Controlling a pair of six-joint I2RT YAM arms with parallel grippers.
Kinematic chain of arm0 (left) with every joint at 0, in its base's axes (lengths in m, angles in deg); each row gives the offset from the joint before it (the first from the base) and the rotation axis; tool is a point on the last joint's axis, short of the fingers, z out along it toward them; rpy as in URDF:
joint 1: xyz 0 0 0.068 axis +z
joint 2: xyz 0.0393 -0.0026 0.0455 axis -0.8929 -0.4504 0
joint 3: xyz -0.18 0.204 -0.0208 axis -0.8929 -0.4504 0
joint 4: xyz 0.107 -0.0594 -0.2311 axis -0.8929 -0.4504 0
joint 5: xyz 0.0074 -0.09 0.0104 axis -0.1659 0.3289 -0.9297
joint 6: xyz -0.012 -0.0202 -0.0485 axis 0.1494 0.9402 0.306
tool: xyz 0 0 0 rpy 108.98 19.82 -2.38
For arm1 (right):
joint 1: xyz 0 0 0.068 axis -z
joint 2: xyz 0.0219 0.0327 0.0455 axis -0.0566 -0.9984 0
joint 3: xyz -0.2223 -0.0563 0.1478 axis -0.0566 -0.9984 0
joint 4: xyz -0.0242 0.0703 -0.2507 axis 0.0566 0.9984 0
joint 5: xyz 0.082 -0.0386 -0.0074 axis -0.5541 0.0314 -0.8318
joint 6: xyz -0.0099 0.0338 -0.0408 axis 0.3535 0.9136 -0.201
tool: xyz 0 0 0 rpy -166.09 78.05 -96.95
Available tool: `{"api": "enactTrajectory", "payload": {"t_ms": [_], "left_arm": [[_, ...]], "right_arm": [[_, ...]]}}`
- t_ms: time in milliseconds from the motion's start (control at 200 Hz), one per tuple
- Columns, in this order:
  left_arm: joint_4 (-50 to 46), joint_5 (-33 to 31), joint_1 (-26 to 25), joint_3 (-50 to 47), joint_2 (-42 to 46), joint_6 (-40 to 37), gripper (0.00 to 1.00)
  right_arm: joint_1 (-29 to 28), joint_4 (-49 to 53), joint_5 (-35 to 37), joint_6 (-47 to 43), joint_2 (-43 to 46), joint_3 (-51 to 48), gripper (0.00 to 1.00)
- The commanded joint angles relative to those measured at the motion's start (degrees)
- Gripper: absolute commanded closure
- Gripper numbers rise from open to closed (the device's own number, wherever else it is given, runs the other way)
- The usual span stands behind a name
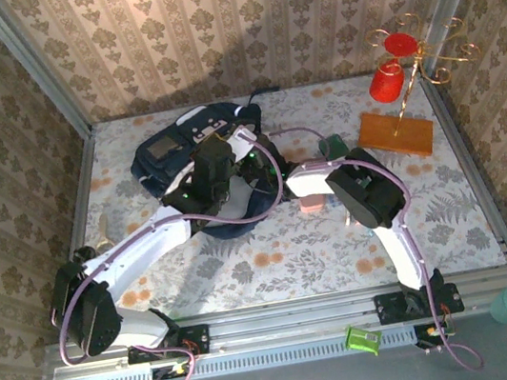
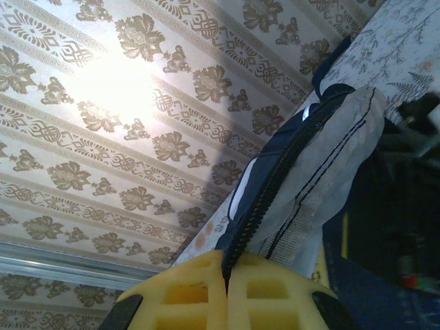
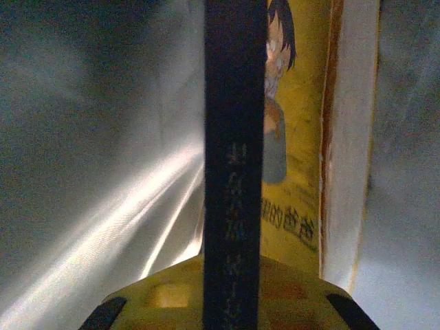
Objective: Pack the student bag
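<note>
The bag (image 2: pixel 323 158) is clamped at its zip by the left pincer (image 2: pixel 225 271); the book (image 3: pixel 234 137) pinched in the right pincer (image 3: pixel 232 299) should be lowered straight.

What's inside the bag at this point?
A yellow book with a cartoon figure sits against pale lining, beside a thin dark spine pinched in the right claw. From above, the arms cover the bag's opening, so anything deeper is hidden.

Your top cam: high behind the arm bases (image 1: pixel 176 342), looking down on the whole table (image 1: pixel 451 217). Left wrist cam — tight on the student bag (image 2: pixel 323 158), aimed up the wallpaper (image 2: pixel 103 137); both share that bag. Right wrist: nose-close to a dark strip (image 3: pixel 232 172) and yellow book (image 3: pixel 295 179).
</note>
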Motion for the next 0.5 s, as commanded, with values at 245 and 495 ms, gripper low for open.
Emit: {"api": "enactTrajectory", "payload": {"t_ms": [245,495], "left_arm": [[1.37,1.96,1.24,4.0,4.13,5.35,1.0],[-0.54,4.28,3.05,4.13,5.09,8.34,1.0]], "right_arm": [[-4.51,10.11,25.82,1.22,-11.51,19.17,0.76],[-3.83,3.41,22.22,-4.26,-5.36,8.59,0.53]]}}
